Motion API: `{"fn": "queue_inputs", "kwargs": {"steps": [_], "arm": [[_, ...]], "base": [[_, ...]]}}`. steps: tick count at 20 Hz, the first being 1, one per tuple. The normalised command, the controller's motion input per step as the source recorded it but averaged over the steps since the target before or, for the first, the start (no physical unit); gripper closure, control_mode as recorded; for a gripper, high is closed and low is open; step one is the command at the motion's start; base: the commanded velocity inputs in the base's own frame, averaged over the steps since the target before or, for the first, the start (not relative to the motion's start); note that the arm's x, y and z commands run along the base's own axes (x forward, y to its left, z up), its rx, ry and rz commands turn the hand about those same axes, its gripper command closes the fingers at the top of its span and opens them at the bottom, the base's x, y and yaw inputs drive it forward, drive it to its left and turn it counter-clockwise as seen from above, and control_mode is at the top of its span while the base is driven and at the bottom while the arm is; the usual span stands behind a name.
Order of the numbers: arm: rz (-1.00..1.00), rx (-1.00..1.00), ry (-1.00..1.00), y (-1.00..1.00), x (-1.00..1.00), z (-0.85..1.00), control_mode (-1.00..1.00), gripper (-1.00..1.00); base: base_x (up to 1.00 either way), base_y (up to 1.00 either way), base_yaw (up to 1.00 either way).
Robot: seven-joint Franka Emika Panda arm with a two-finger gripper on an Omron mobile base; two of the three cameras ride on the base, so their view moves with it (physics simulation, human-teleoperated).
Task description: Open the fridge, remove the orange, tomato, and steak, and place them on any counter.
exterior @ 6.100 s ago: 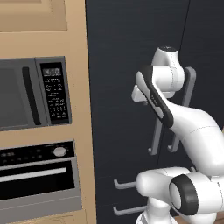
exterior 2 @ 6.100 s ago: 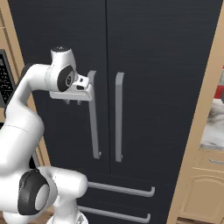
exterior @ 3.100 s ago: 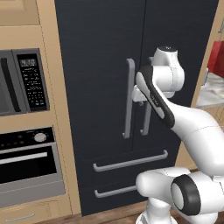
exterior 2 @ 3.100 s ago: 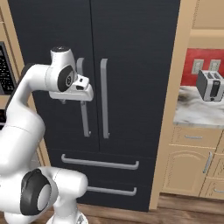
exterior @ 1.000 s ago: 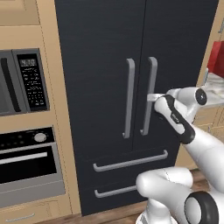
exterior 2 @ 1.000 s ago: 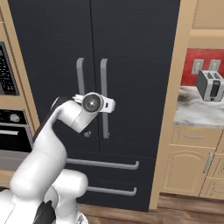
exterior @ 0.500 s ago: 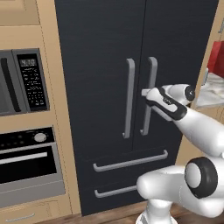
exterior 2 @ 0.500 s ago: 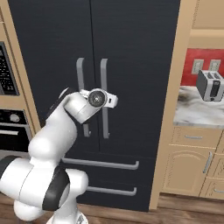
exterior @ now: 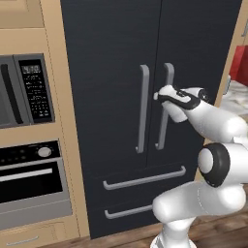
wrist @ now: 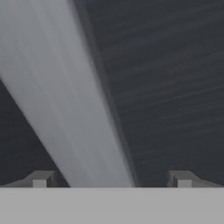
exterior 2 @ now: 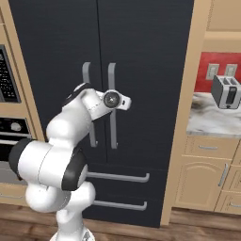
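Observation:
The fridge stands with both dark doors shut, so the orange, tomato and steak are hidden. My gripper is at mid-height on the right door's grey bar handle, reaching in from the right. From the other side the gripper sits just right of that handle. In the hand view the handle runs slantwise between my two fingertips, which stand wide apart, so the gripper is open around the bar. The marbled counter lies to the fridge's right.
A microwave and a wall oven are built in left of the fridge. Two drawer handles cross the fridge's lower part. A steel toaster stands on the counter, above beige cabinets.
Over the last second the hand shifted and tilted slightly at the right door's handle, jaws staying wide. Earlier frames show the base driving right until the fridge stood centred.

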Motion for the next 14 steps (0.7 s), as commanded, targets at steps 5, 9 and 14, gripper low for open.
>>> {"fn": "queue_inputs", "kwargs": {"steps": [5,9,14], "arm": [[0.00,0.00,0.00,0.00,0.62,-0.12,-1.00,-1.00],[0.00,0.00,0.01,0.00,0.56,-0.09,-1.00,-1.00],[0.00,0.00,0.01,0.00,0.04,0.00,-1.00,1.00]], "base": [[0.00,0.00,0.00],[0.00,0.00,0.00],[0.00,0.00,0.00]]}}
